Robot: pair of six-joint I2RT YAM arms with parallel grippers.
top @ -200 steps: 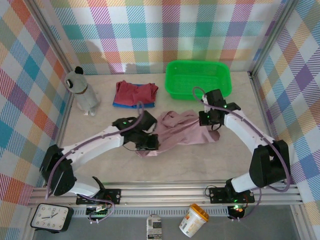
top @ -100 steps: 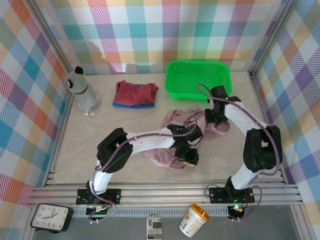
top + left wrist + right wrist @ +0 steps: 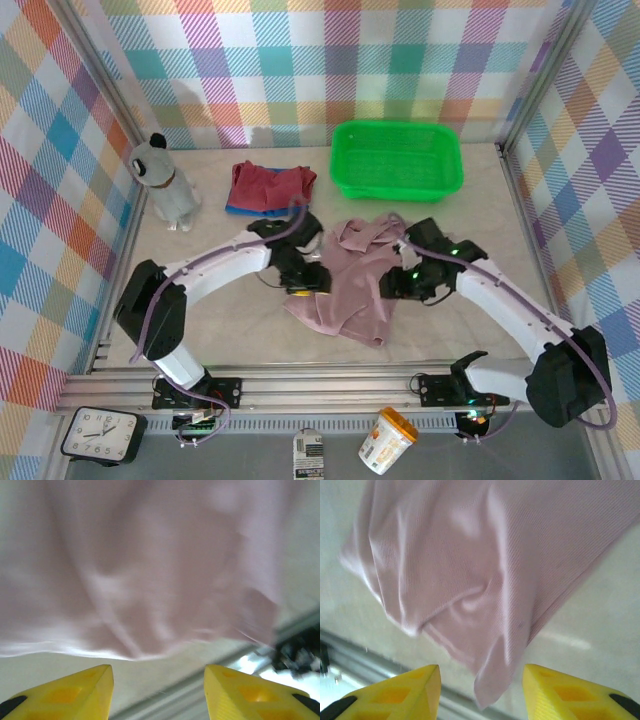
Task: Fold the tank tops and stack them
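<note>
The pale pink tank top point(image 3: 352, 290) lies rumpled on the table's middle, its straps toward the back. At the back left the dark red tank top point(image 3: 272, 183) sits folded on the blue tank top point(image 3: 238, 209), of which only an edge shows. My left gripper point(image 3: 306, 281) is open at the pink top's left edge; in the left wrist view the gripper point(image 3: 159, 692) holds nothing, and the pink cloth point(image 3: 150, 570) lies just ahead. My right gripper point(image 3: 398, 286) is open at the top's right edge; in the right wrist view a loose corner of the cloth point(image 3: 470, 580) points between its spread fingers point(image 3: 481, 694).
A bright green basket point(image 3: 345, 160) stands at the back right. A grey and white toy dog point(image 3: 165, 180) stands at the back left. Checked walls close three sides. An aluminium rail point(image 3: 330, 378) runs along the near edge, with a clock point(image 3: 100, 434) and a cup point(image 3: 388, 440) beyond it.
Both grippers have opened and let go of the pink top, which now lies lower on the table. The left gripper drew back to its left edge; the right one moved nearer.
</note>
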